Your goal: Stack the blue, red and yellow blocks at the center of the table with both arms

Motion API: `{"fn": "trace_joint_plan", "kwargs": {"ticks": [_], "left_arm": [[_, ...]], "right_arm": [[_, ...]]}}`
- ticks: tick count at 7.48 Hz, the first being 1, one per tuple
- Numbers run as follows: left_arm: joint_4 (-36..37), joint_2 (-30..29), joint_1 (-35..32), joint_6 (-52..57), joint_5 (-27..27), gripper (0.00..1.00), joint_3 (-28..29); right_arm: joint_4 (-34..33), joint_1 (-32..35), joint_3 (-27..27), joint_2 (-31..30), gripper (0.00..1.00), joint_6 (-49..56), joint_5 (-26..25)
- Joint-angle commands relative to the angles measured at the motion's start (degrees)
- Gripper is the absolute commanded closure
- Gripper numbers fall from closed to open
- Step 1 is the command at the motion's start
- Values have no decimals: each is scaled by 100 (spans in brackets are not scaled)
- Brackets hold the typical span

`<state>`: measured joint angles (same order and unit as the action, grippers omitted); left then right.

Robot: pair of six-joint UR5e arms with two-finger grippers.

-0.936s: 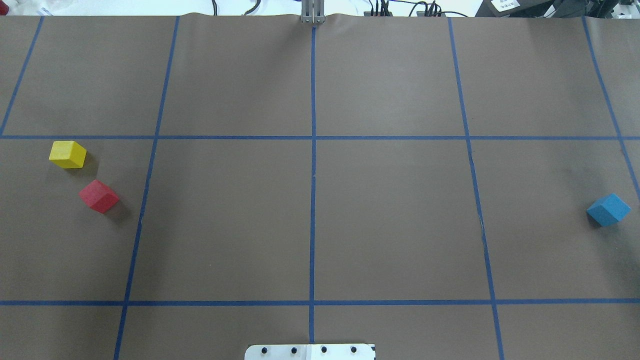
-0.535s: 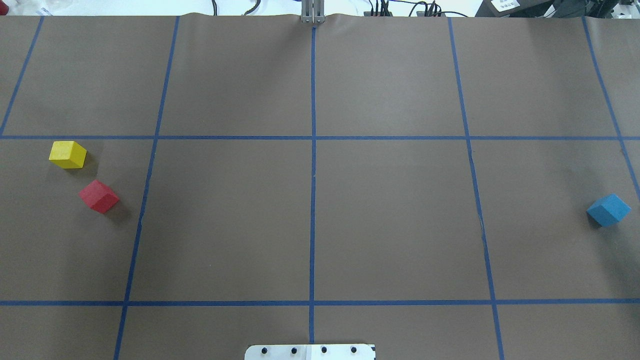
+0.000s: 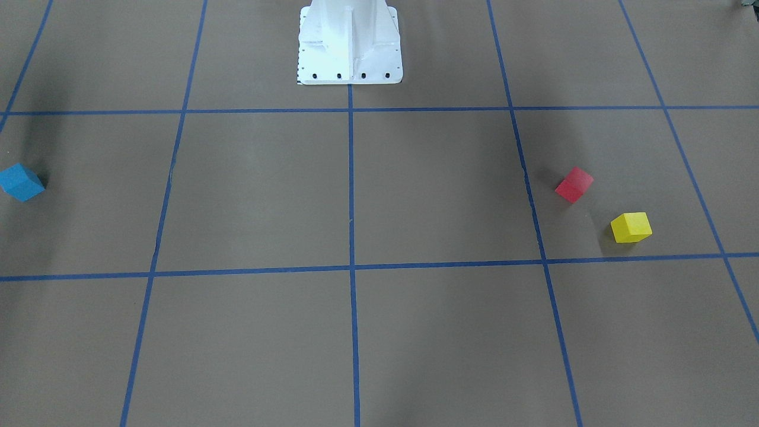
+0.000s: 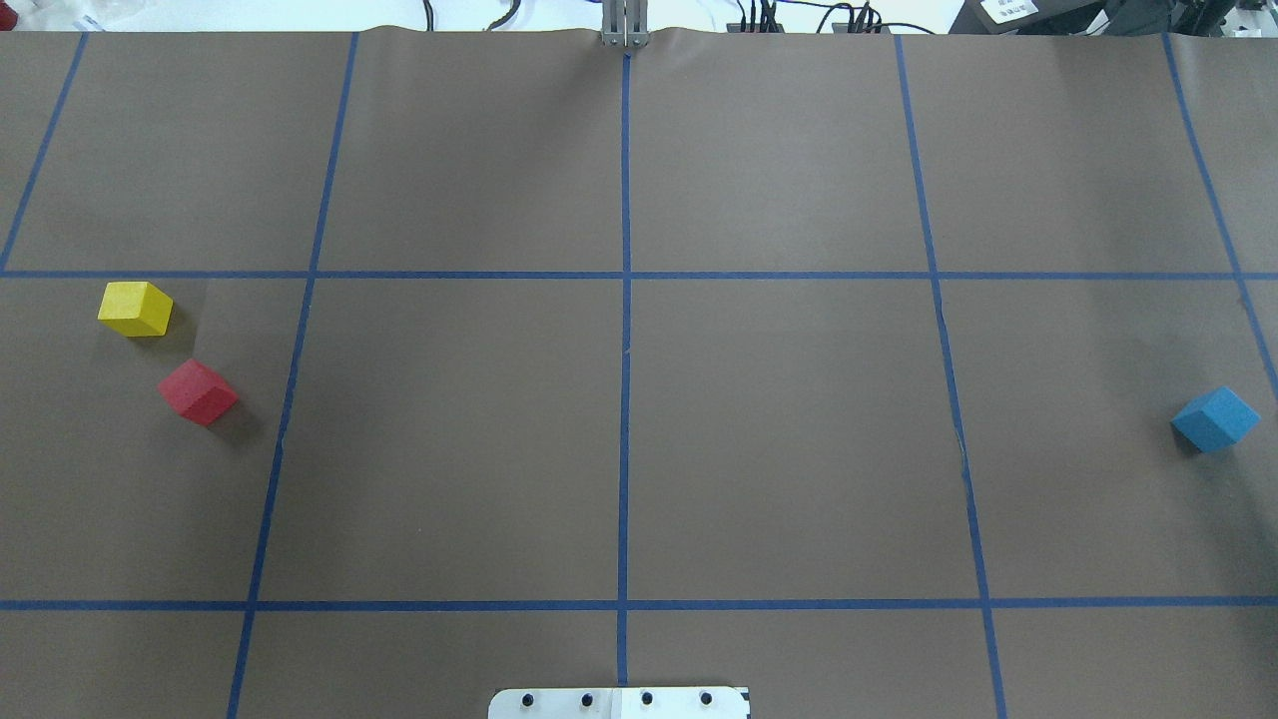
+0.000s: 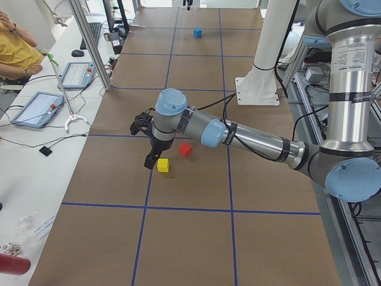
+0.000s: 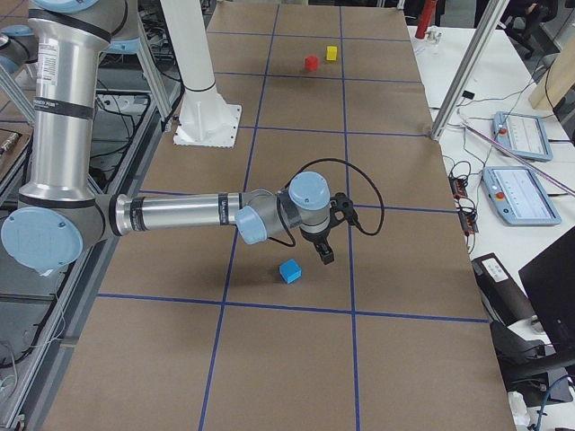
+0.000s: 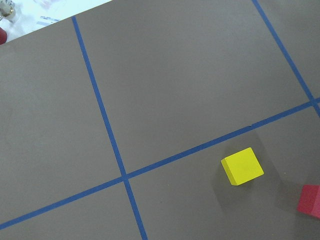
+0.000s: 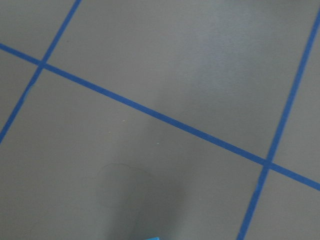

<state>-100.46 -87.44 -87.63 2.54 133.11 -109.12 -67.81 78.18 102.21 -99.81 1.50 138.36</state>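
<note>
Opening step: reaching for the blocks, with nothing stacked yet. The landmark is the white pedestal (image 3: pixel 350 41) between the two arms.

The yellow block (image 4: pixel 135 308) and the red block (image 4: pixel 198 391) lie near each other but apart, far out to the pedestal's left. The blue block (image 4: pixel 1215 419) lies alone, far out to its right. The stacking spot straight ahead of the pedestal holds no block.

The left gripper (image 5: pixel 150 162) hangs high above the table, well away from the yellow block, and the right gripper (image 6: pixel 321 253) hangs well above the table, short of the blue block. Both show only in the side views, so it cannot be told whether their fingers are spread or pressed together.

The next move probably calls for each gripper to centre over its block, turn to match the skewed faces, and descend. One block must then be carried to the spot ahead of the pedestal as the base of the stack.

Brown paper (image 4: pixel 799 449) covers the table, ruled into squares by blue tape (image 4: pixel 625 399). Benches beyond the table ends hold tablets (image 5: pixel 36 107) and cables. A person (image 5: pixel 15 47) sits at one.
</note>
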Motion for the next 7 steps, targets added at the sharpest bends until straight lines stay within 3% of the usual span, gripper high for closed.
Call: {"fn": "trace_joint_plan", "kwargs": {"ticks": [1, 2, 4, 7], "left_arm": [[-52, -45, 0, -8, -4, 0, -21], [-157, -45, 0, -8, -4, 0, -13], [-202, -45, 9, -8, -4, 0, -22], [-202, -54, 0, -8, -4, 0, -66]], "right_arm": [[633, -599, -43, -328, 1, -837, -449], [1176, -881, -270, -424, 1, -1157, -607], [2765, -1251, -1279, -399, 2, -1857, -731], [2966, -1769, -1283, -425, 2, -2224, -1142]]}}
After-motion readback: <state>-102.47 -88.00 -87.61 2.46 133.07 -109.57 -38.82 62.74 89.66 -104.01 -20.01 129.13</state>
